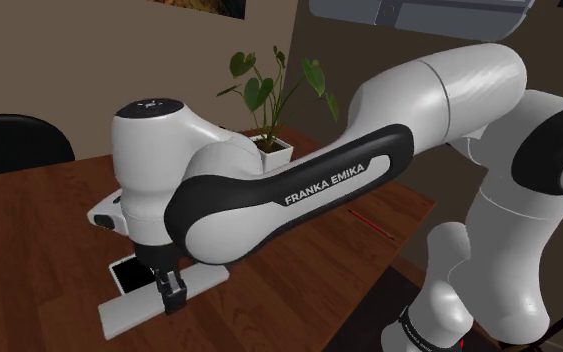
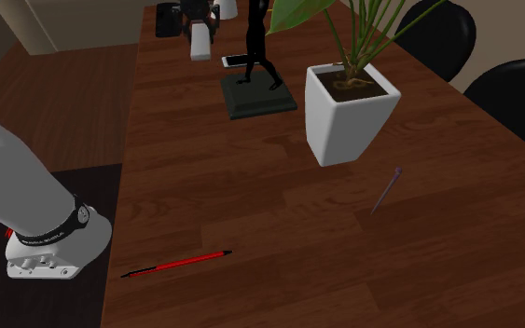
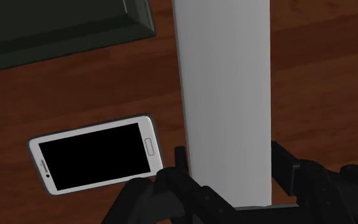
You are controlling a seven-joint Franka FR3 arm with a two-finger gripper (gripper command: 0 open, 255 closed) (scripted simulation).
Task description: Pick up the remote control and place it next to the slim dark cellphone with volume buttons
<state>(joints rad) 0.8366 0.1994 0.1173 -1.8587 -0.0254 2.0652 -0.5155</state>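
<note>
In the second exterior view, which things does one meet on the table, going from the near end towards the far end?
red pen → purple pen → white plant pot → dark statuette base → white phone

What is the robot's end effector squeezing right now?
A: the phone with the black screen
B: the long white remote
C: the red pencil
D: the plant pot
B: in the wrist view the end effector has its two black fingers pressed against both sides of the long white remote, while the phone lies on the table beside it, untouched.
</note>
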